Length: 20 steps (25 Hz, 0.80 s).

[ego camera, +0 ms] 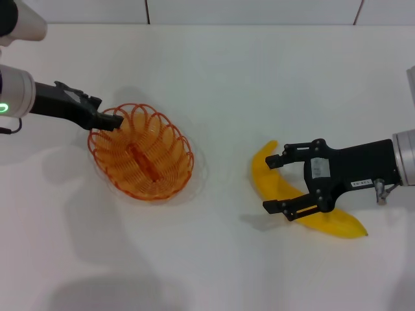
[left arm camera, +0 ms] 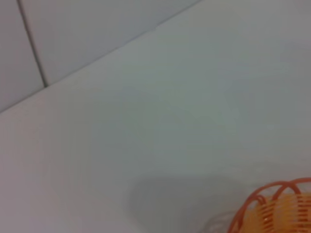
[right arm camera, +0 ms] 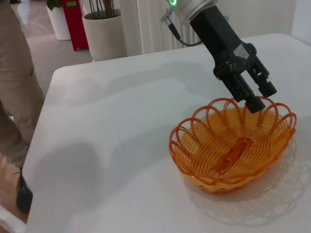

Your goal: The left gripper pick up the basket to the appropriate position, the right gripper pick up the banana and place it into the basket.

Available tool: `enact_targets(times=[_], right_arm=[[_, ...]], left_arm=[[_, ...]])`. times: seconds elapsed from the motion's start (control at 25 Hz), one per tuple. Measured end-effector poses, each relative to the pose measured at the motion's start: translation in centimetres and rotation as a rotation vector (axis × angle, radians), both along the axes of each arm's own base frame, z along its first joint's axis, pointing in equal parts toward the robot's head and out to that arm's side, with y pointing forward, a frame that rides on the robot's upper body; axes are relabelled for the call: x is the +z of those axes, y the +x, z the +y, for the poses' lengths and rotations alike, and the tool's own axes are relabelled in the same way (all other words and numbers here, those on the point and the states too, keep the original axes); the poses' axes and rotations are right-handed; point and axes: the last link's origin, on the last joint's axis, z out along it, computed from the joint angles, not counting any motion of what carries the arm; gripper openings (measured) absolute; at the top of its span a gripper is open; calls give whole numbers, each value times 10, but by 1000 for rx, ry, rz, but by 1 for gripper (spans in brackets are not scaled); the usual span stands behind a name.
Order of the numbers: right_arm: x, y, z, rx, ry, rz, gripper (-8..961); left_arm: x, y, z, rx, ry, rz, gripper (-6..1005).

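Observation:
The orange wire basket point(ego camera: 144, 154) sits on the white table at the left. My left gripper point(ego camera: 114, 121) is at its far left rim, fingers part open. The right wrist view shows the same gripper at the basket point(right arm camera: 214, 145). A piece of the basket's rim point(left arm camera: 277, 206) shows in the left wrist view. The yellow banana point(ego camera: 264, 172) lies on the table at the right. My right gripper point(ego camera: 277, 184) is open, its two fingers reaching across above the banana, well clear of it.
The white table point(ego camera: 220, 84) ends at a tiled wall at the back. In the right wrist view a person point(right arm camera: 17, 97) stands beyond the table's edge, with plant pots point(right arm camera: 104, 31) behind.

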Motion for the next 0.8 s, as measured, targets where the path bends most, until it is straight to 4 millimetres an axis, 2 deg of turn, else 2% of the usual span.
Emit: enact_targets(times=[0.8], right_arm=[[0, 0, 1, -1, 3, -3, 877]], left_arm=[[-10, -1, 2, -18, 4, 11, 663]])
